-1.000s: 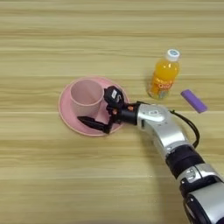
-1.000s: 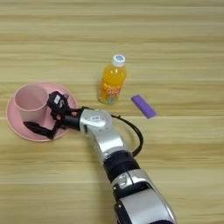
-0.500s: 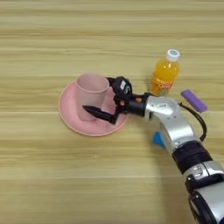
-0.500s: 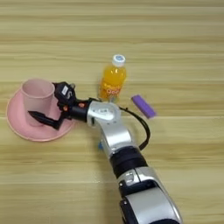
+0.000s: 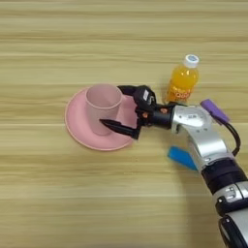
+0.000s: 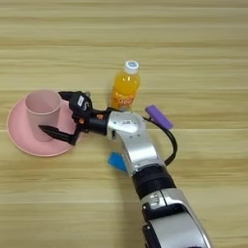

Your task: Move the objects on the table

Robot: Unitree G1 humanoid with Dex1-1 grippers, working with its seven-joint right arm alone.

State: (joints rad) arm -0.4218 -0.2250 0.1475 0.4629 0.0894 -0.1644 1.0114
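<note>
Cup: the pink plastic cup (image 5: 102, 111) stands upright on the pink plate (image 5: 77, 127), mouth up, long axis vertical, set toward the plate's 12 o'clock half.
Plate: lies flat on the table (image 5: 58, 203), left of centre; its rim at 3 o'clock lies under the gripper.
Bottle: the orange-juice bottle (image 5: 182, 80) stands upright, white cap up, at about 2 o'clock from the plate and well apart from it.
Right gripper (image 5: 125, 110): spread wide around the cup's right side, one black finger (image 5: 120, 128) at the cup's 5 o'clock low over the plate, the other behind the cup at about 2 o'clock; whether either touches the cup cannot be told.
Arm: the silver forearm (image 5: 203, 140) runs from the 5 o'clock corner up toward the plate.
Change from earlier: a second ago the cup sat nearer the plate's left part with the fingers close over the plate's right edge; the cup now lies a little further right on the plate, closer to the bottle, and the fingers reach less far along the cup.
Around: a purple stick (image 5: 214, 111) lies at 4 o'clock from the bottle, slanted; a blue block (image 5: 181, 157) lies flat just beside the forearm, partly hidden by it.
In the way: the wrist sits between plate and bottle.
</note>
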